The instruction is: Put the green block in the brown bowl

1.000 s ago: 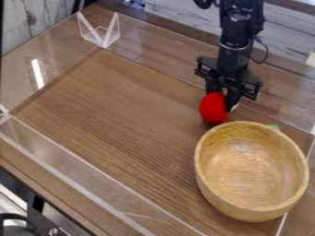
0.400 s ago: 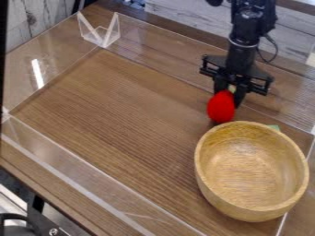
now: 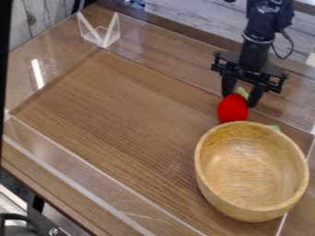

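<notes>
While your gripper (image 3: pixel 245 95) points down over the red ball (image 3: pixel 233 109), its fingers straddle the ball's top; can't tell if they're pinching it or just spread around it. Ball sits on the table (image 3: pixel 110 111) just beyond the bowl (image 3: pixel 252 171), near its far rim. Bowl looks empty. You've got a small green speck (image 3: pixel 278 127) by that rim, too small to identify.

Red ball (image 3: pixel 233 109) on wooden table (image 3: pixel 110 111)
</notes>
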Robot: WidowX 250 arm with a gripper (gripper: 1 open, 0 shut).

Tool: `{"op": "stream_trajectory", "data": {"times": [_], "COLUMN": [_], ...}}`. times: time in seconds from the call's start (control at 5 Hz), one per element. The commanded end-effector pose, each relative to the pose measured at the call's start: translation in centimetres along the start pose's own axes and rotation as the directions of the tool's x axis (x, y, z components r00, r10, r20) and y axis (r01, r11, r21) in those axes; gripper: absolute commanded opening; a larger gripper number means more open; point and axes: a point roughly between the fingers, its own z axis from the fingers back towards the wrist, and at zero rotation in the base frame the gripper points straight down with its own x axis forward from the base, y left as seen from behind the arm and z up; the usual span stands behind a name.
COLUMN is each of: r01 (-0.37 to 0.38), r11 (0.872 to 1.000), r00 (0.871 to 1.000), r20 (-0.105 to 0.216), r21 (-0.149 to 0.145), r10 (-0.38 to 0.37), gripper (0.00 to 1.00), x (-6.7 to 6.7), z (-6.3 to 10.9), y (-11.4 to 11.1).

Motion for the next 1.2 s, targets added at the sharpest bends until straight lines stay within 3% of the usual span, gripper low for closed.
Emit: {"op": "stream_trajectory", "data": {"times": [0.0,0.2,0.4,0.6,0.8,1.0], "r01": [0.022,0.079,0.131,0.108,0.095,0.086], "r11": [1.0,0.997,0.991,0.994,0.995,0.996], "r00": [0.998,0.995,0.99,0.993,0.993,0.989], "r20": [0.059,0.055,0.051,0.052,0.078,0.121], "r21": [-0.013,-0.018,-0.021,-0.019,-0.018,-0.01], "r10": [-0.022,-0.078,-0.13,-0.107,-0.093,-0.084], "gripper": [0.0,1.0,1.0,0.0,0.0,0.0], "x": [0.5,0.2,0.4,0.8,0.1,-0.4], "z": [1.3,1.6,1.9,2.2,4.0,7.1], "y": [-0.7,0.0,0.7,1.7,1.8,0.4]}}
